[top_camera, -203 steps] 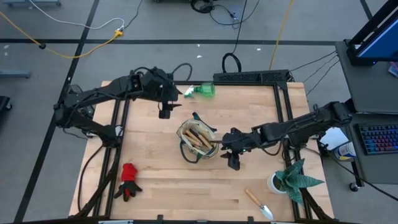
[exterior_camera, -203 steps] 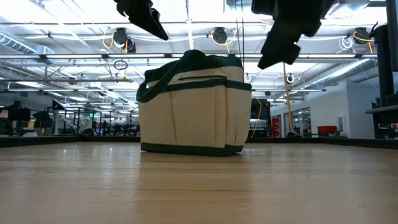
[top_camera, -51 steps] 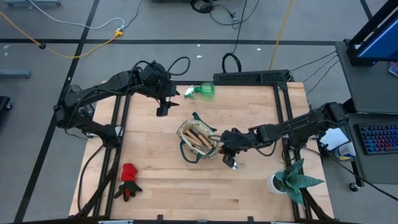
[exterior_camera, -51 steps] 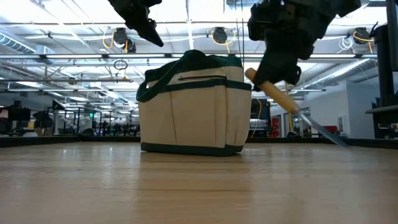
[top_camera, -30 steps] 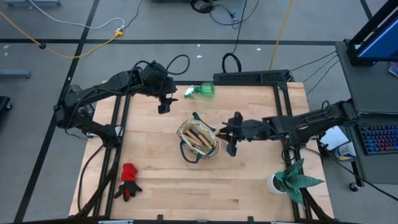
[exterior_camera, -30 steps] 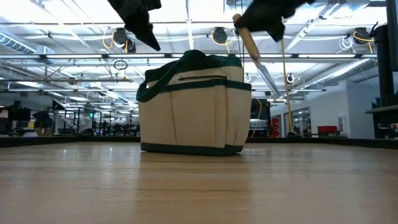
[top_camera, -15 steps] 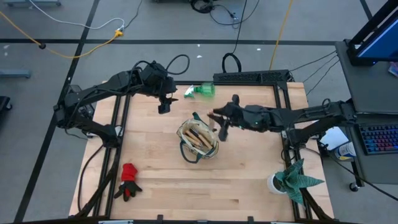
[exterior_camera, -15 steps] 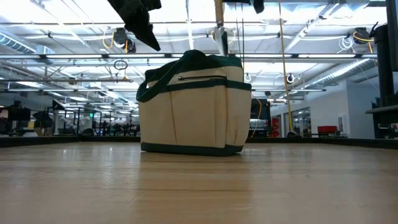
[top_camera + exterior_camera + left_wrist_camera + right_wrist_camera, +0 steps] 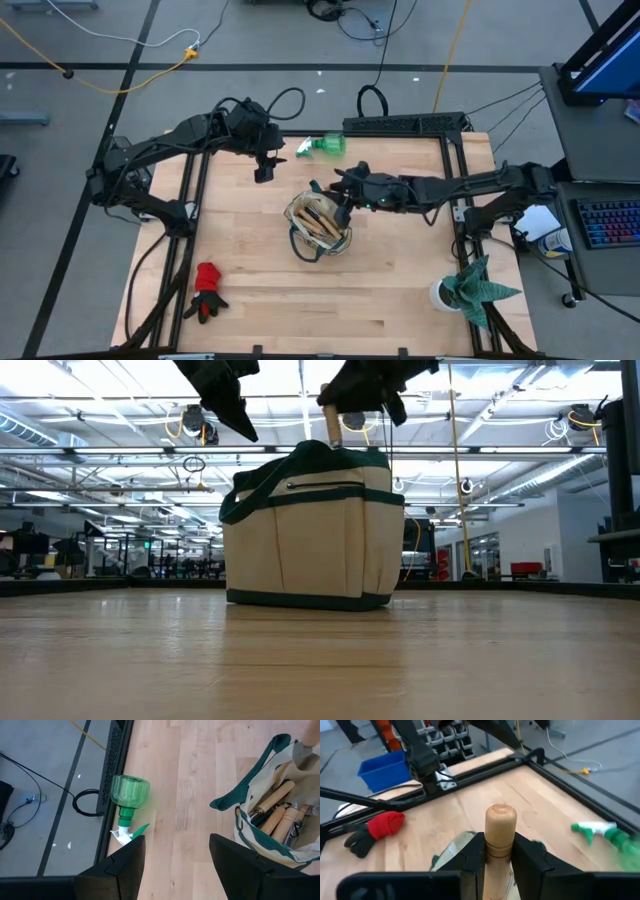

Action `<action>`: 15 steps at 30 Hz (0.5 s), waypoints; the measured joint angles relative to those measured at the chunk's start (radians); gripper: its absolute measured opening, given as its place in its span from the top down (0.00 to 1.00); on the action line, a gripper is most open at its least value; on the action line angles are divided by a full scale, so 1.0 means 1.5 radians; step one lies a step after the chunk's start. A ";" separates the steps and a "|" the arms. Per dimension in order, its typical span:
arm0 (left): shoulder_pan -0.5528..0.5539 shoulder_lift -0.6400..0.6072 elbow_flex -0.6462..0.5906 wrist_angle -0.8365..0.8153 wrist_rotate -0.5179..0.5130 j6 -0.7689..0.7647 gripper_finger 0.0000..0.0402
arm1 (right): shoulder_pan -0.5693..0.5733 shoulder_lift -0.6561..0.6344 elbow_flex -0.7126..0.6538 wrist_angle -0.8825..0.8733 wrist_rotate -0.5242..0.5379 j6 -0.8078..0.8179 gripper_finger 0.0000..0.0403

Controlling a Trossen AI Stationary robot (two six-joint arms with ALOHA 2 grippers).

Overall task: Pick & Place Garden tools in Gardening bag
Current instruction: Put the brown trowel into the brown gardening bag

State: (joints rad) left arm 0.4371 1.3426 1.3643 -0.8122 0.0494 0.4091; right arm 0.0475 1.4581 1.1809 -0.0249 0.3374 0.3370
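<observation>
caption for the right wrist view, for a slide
Right gripper holds a wooden-handled trowel upright over the gardening bag.

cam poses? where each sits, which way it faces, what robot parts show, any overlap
High: overhead, straight down; both arms, gardening bag.
Low: tabletop height, level across the table; gardening bag, both grippers above.
Left wrist: down past open left gripper; spray bottle, bag.
Right wrist: past right gripper shut on trowel handle; red glove.
Shared: the bag in high, low, left wrist.

The gardening bag [image 9: 318, 228] sits mid-table (tools inside), spray bottle [image 9: 325, 146] behind it, glove [image 9: 207, 289] front-left.
</observation>
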 joint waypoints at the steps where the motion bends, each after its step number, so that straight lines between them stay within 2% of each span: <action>1: 0.000 0.000 0.000 0.000 0.000 0.000 0.43 | -0.001 0.000 0.000 -0.009 0.001 0.009 0.84; 9: 0.000 0.000 0.000 0.000 0.000 -0.003 0.43 | -0.001 0.000 0.000 -0.121 0.031 0.062 0.84; 15: 0.000 0.000 0.000 0.000 0.001 -0.005 0.43 | 0.000 0.001 0.000 -0.176 0.040 0.062 0.84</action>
State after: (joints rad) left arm 0.4374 1.3426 1.3643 -0.8124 0.0502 0.4017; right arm 0.0471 1.4600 1.1809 -0.2886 0.3981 0.4300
